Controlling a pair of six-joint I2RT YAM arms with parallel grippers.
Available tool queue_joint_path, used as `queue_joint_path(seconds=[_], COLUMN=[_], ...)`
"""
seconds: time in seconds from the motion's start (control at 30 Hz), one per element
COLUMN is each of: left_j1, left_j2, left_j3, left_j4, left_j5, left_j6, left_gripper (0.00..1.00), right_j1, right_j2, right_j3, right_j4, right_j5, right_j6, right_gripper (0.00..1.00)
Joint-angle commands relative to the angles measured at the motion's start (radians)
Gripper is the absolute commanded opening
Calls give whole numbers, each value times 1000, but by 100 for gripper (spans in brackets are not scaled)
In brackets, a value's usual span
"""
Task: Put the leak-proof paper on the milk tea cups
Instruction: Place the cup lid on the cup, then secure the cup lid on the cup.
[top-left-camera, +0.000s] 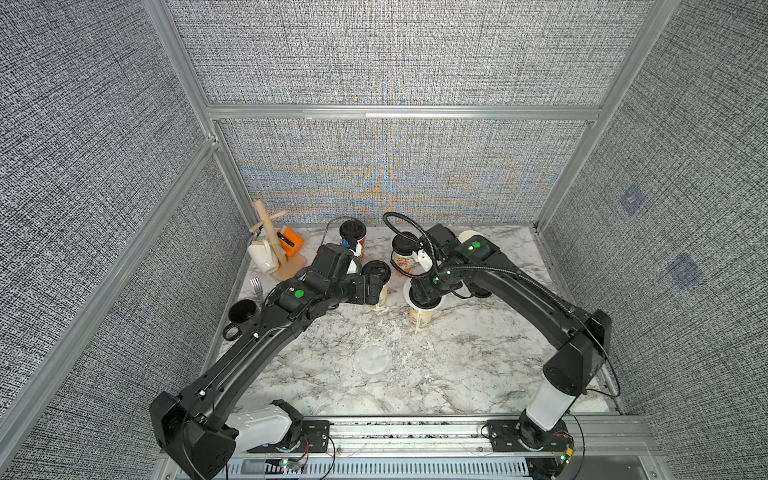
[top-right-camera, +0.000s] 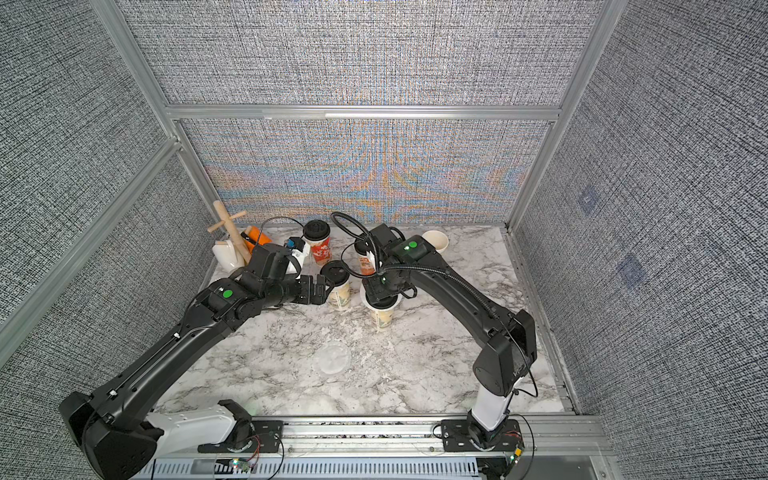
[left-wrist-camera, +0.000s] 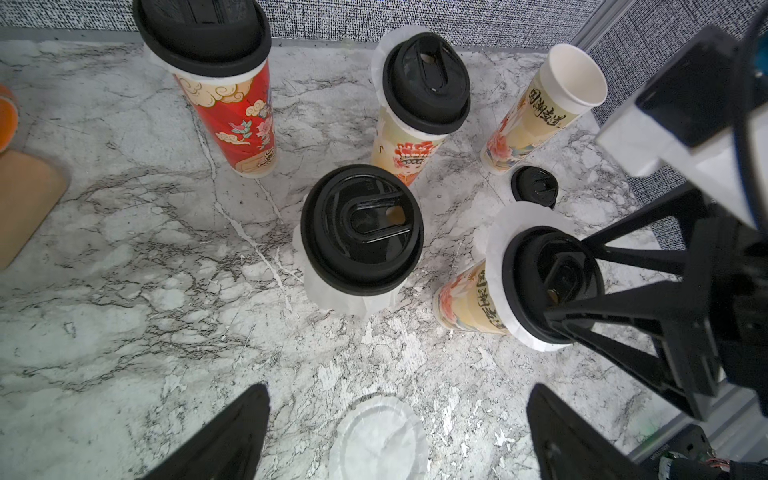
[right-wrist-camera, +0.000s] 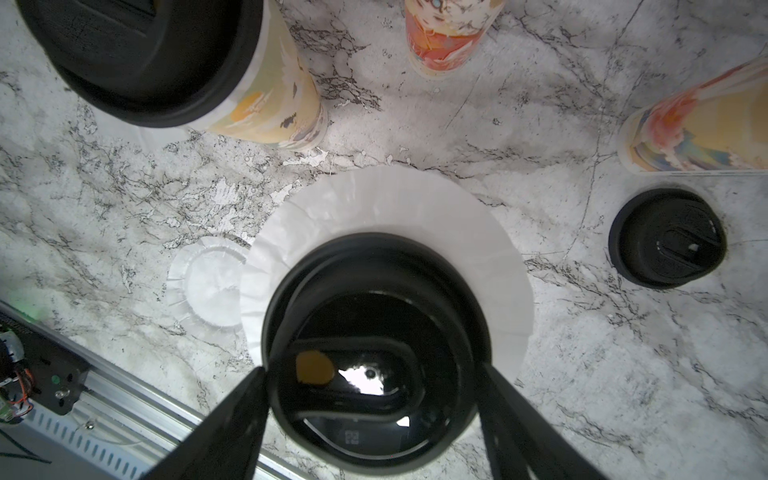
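Observation:
Five milk tea cups stand at the back of the marble table. Three of them, such as the red one (left-wrist-camera: 232, 112), carry black lids with leak-proof paper showing under the rim. My right gripper (right-wrist-camera: 370, 374) is open, its jaws just off either side of the black lid (right-wrist-camera: 374, 299) on a fourth cup (top-left-camera: 422, 318), where a white paper disc (right-wrist-camera: 395, 199) sticks out all round. The fifth cup (left-wrist-camera: 575, 75) stands open and bare. One loose paper disc (top-left-camera: 374, 358) lies flat on the table in front. My left gripper (left-wrist-camera: 399, 390) hangs open and empty above it.
A loose black lid (right-wrist-camera: 667, 239) lies on the table beside the right gripper. At the back left stands a wooden mug tree (top-left-camera: 270, 249) with an orange and a white mug. A black mug (top-left-camera: 242, 311) and a fork (top-left-camera: 255, 286) lie by the left wall.

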Motion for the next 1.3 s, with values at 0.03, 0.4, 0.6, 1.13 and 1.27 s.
queue_joint_path(seconds=[0.03,0.4,0.6,1.13,1.27], left_j1=[1,1,-15,-156,-163], left_j2=[-2,14,163,597,625], left_j3=[2,23,197,645,646], left_j4=[-13,-21,-126,-362,-328], left_j5=[9,62,210,138,83], left_j6=[10,29,117,387,375], left_gripper=[98,98,96,95,94], right_j1=[1,-1,-72,-332,-333], right_j2=[-7,-48,-250,-757,-775], right_j3=[17,56,-41,-688,-733], right_j4=[9,-1,88,394,412], right_j5=[0,17,28,-125,-140], right_j6=[-8,11,86,204,213], right_gripper=[83,88,88,89,89])
